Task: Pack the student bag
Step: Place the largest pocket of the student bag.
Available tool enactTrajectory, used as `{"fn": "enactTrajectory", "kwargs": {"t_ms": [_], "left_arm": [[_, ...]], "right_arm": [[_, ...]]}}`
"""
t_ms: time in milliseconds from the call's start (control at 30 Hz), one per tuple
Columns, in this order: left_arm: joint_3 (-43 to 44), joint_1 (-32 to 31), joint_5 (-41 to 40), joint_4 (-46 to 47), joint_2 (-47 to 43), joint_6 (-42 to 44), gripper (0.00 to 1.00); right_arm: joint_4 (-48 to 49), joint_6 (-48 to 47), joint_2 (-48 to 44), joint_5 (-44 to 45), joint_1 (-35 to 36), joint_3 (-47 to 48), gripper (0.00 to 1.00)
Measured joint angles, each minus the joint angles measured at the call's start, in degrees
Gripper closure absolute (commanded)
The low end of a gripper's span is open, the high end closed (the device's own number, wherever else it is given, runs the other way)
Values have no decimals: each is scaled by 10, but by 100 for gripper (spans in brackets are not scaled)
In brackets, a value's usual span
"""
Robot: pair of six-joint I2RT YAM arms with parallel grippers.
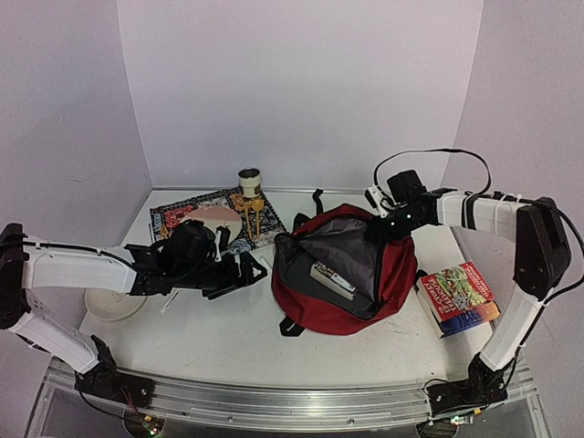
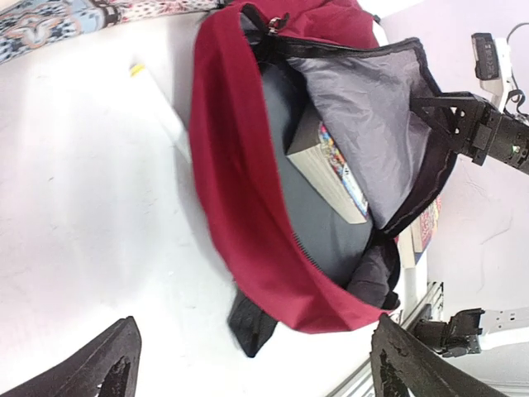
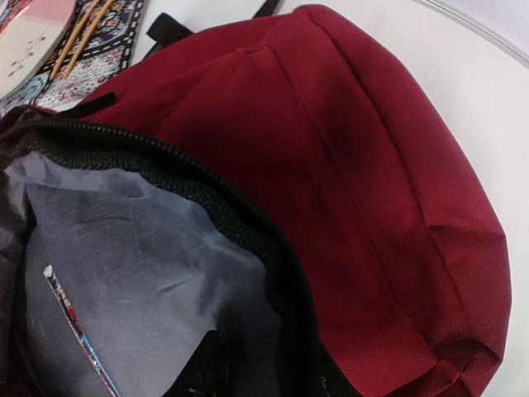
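The right gripper (image 1: 388, 226) is clamped on the zippered rim of the student bag (image 1: 315, 308), whose mouth gapes just below it, with one book (image 1: 331, 280) already inside. Across the bag the left gripper (image 1: 248, 270) hovers, jaws spread and empty. Best to lift that rim high and taut, since a slack mouth would likely snag the second book (image 1: 459, 297), which lies outside by the right arm.

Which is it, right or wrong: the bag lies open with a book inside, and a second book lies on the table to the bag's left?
Wrong in one respect: the second book lies on the table to the right of the bag, not the left. The bag is open with a book inside. The top external view shows this.
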Motion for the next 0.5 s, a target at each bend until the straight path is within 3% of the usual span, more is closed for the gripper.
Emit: {"fn": "enactTrajectory", "kwargs": {"t_ms": [133,267,500], "left_arm": [[-22,4,-10,-4,-24,1,1],[-32,11,-18,-3,-38,3,0],[-51,19,-27,-3,-59,17,0]], "right_arm": [[-3,22,1,14,-2,5,49],[-22,42,-18,16,-2,11,29],[-45,79,-163,18,-4,-27,7]]}}
